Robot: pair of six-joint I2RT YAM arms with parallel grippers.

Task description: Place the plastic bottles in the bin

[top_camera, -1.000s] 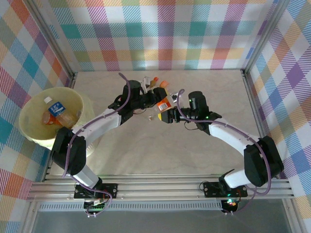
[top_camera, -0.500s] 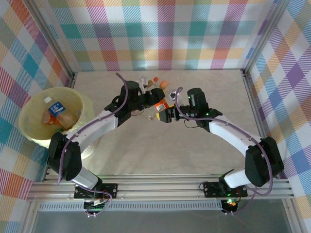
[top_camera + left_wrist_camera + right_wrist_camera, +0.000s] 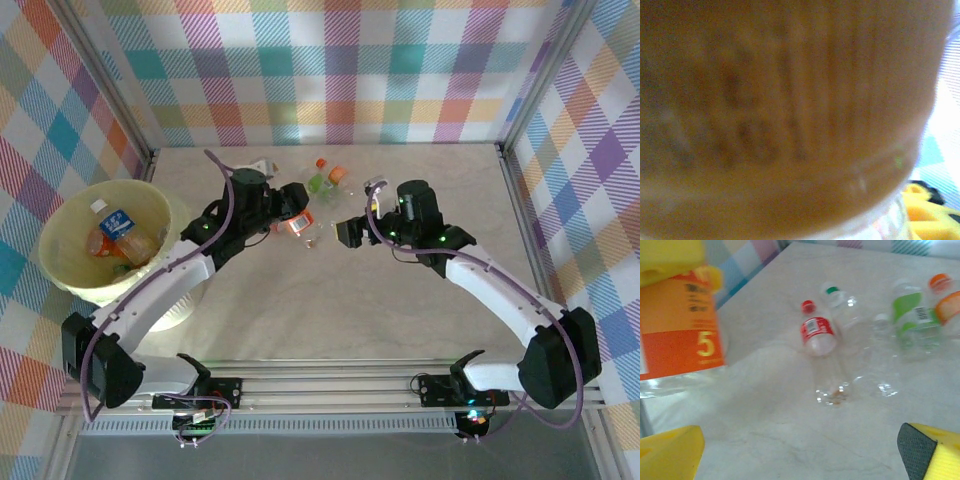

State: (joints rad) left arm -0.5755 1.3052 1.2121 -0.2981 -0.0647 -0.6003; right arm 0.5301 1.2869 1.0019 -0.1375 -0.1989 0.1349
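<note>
My left gripper is shut on an orange-labelled plastic bottle, held well above the table's middle. In the left wrist view that orange bottle sits blurred right against the lens. The right wrist view has the same bottle at its left edge, under the left arm's yellow fingers. My right gripper stands open and empty to the bottle's right, its jaws wide apart. The bin is at the far left with bottles inside.
Loose bottles lie beyond the grippers: a red-labelled clear one, a green-capped clear one, a green-labelled one and an orange-capped one. Metal frame posts and plaid walls border the table.
My right gripper has opened and let go of the orange bottle, then backed off to the right. The left arm has swung left with the bottle in its grip.
</note>
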